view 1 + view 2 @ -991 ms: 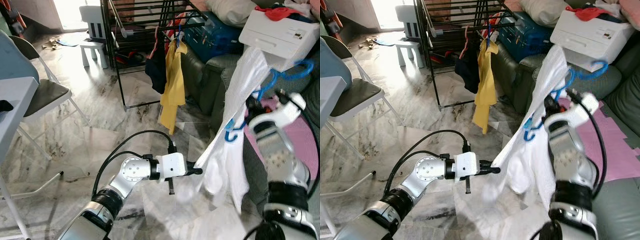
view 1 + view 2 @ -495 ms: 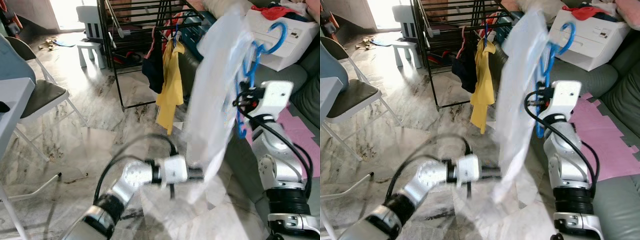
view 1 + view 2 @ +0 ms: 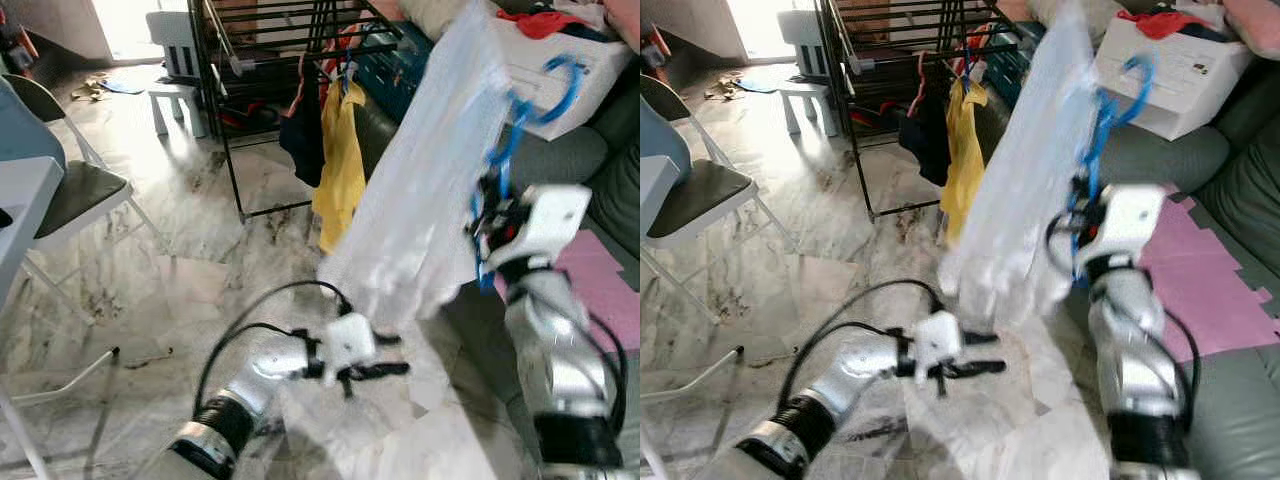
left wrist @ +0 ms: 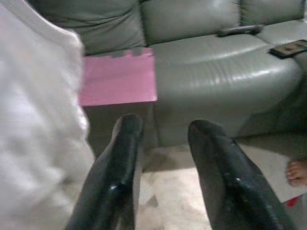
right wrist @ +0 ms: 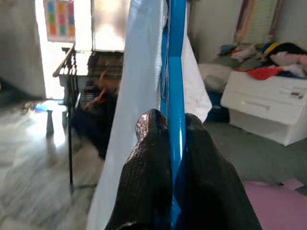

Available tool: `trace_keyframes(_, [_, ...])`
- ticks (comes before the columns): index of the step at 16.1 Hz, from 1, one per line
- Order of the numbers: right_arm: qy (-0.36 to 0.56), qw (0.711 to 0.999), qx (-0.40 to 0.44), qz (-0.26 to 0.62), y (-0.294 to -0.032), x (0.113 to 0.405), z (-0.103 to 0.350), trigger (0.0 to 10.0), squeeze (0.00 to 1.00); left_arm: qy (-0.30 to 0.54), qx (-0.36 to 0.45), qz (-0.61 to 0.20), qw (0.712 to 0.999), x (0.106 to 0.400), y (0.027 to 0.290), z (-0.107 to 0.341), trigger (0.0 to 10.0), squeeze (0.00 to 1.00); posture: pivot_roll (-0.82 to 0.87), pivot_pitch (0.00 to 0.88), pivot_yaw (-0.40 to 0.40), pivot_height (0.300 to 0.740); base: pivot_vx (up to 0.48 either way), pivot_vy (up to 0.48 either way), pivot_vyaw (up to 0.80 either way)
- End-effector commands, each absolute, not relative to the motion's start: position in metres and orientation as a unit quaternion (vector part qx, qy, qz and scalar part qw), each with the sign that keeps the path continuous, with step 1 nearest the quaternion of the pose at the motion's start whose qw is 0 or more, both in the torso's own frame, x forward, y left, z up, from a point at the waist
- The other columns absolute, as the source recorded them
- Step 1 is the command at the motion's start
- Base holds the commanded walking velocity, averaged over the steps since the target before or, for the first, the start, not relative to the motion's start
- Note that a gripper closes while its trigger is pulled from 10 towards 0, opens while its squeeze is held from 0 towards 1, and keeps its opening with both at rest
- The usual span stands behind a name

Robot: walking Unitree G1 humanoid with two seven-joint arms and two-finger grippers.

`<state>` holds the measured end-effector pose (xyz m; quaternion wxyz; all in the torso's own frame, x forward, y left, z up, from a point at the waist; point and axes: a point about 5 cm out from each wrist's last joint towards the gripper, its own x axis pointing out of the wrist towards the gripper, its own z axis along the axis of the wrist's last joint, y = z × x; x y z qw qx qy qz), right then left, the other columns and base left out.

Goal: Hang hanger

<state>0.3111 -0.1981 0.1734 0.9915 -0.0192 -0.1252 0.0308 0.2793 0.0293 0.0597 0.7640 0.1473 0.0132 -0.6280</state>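
Left eye view: black metal drying rack ahead on the marble floor, hung with a yellow garment and a dark one just beside it. White plastic stool behind the rack, folding chair off to the left. Grey-green leather sofa on the right, bearing a white drawer unit topped with red cloth, a blue case near the rack, and a pink mat on the seat.

Between robot and rack: a white garment on a blue hanger, held high, tilted, blurred, covering part of the sofa and the blue case. Hook of the hanger up near the drawer unit, well apart from the rack's bars.

Right gripper raised beside the garment, black fingers pressed together on the hanger's blue stem, white cloth draped along one side of it. Left gripper low, just under the garment's hem, fingers spread apart with nothing between them, cloth close alongside one finger; contact with it cannot be told. A person's bare toes at the edge of the left wrist view.
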Motion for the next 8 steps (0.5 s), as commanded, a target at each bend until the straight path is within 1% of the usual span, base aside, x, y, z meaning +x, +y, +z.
trace_keyframes(1, [-0.166,0.984,-0.037,0.048,-0.195,0.304,0.187,10.0,0.00,0.003,0.143,-0.606,0.783,0.289,0.036,0.067,10.0,1.00,-0.04,0.000,-0.024,0.740,0.000,0.000,0.00])
trace_keyframes(2, [-0.140,0.987,-0.043,0.065,-0.195,0.291,0.171,10.0,0.00,-0.009,0.144,-0.578,0.803,0.298,0.046,0.074,10.0,1.00,-0.03,0.000,-0.029,0.740,0.000,0.000,0.00])
trace_keyframes(3, [-0.125,0.988,-0.043,0.075,-0.196,0.281,0.162,10.0,0.00,-0.018,0.150,-0.561,0.814,0.303,0.052,0.079,10.0,1.00,-0.03,0.000,-0.032,0.740,0.000,0.000,0.00])
trace_keyframes(4, [-0.102,0.990,-0.046,0.087,-0.202,0.266,0.149,10.0,0.00,-0.037,0.158,-0.531,0.832,0.311,0.062,0.086,10.0,1.00,-0.03,0.000,-0.033,0.740,0.000,0.000,0.00])
trace_keyframes(5, [-0.082,0.990,-0.061,0.097,-0.206,0.253,0.139,10.0,0.00,-0.051,0.164,-0.482,0.859,0.320,0.072,0.092,10.0,1.00,-0.03,0.000,-0.030,0.740,0.000,0.000,0.00])
trace_keyframes(6, [-0.077,0.990,-0.063,0.099,-0.208,0.249,0.136,10.0,0.00,-0.047,0.154,-0.454,0.876,0.325,0.077,0.092,10.0,1.00,-0.03,0.000,-0.028,0.740,0.000,0.000,0.00])
trace_keyframes(7, [-0.065,0.989,-0.073,0.107,-0.211,0.239,0.131,10.0,0.00,-0.025,0.130,-0.380,0.916,0.335,0.088,0.091,10.0,1.00,-0.04,0.000,-0.025,0.740,0.000,0.000,0.00])
trace_keyframes(8, [-0.061,0.989,-0.076,0.108,-0.212,0.237,0.130,10.0,0.00,-0.013,0.119,-0.358,0.926,0.338,0.093,0.090,10.0,1.00,-0.05,0.000,-0.024,0.740,0.000,0.000,0.00])
